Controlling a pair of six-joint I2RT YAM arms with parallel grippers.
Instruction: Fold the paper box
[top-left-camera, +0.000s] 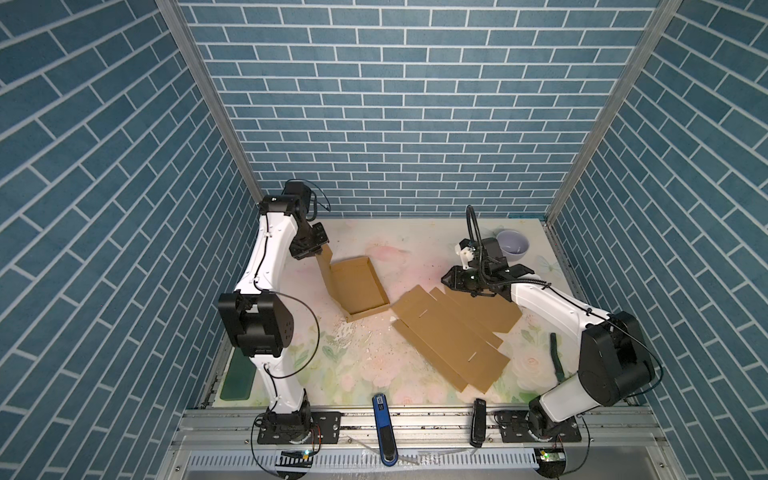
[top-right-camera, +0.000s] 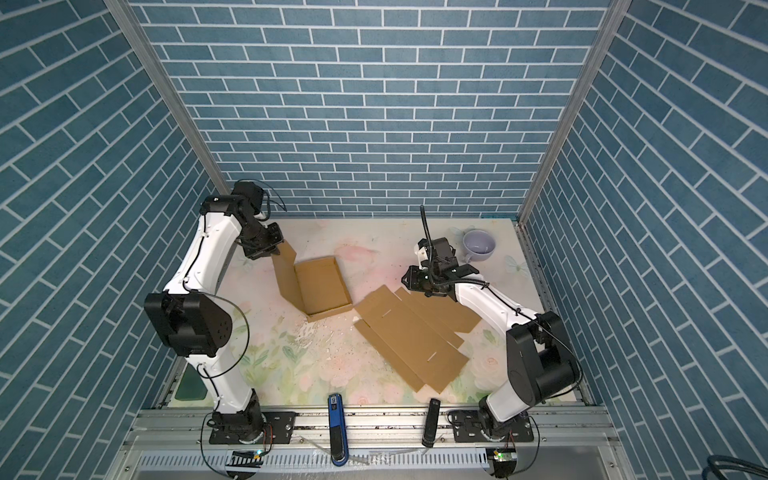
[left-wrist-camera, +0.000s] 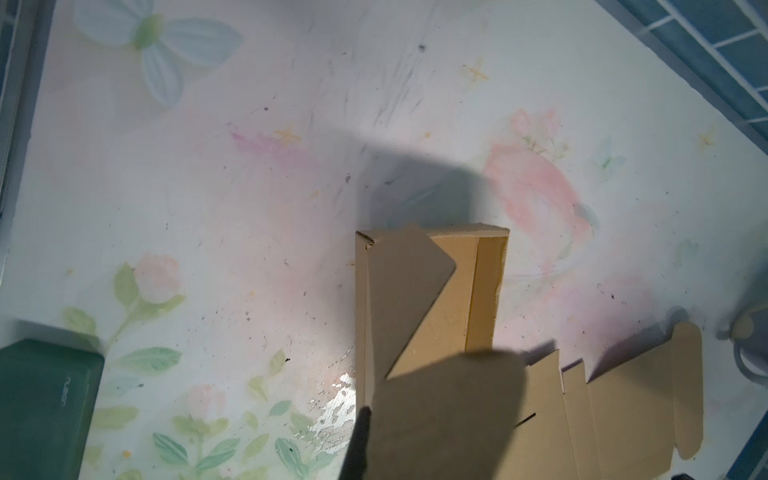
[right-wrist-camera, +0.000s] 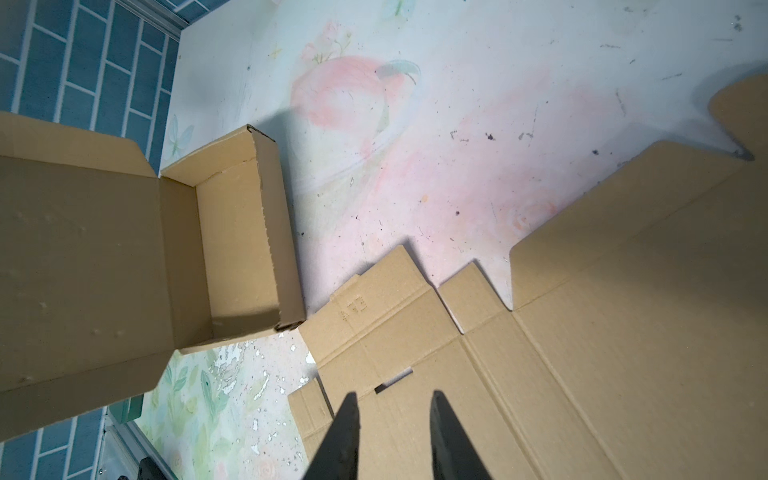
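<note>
The left gripper, pressed together, seemingly pinches the raised lid of the paper box; right gripper hovers, jaws spread, above a flat cardboard sheet.

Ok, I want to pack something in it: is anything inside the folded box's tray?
Only bare cardboard floor shows inside the tray in both top views; nothing lies in it. In the left wrist view the raised lid covers much of that floor.

Right gripper: hung parted, empty.
Flat cardboard sheet: lay directly beneath the fingertips.
Folded box: stood ahead, off to one side, lid raised.
</note>
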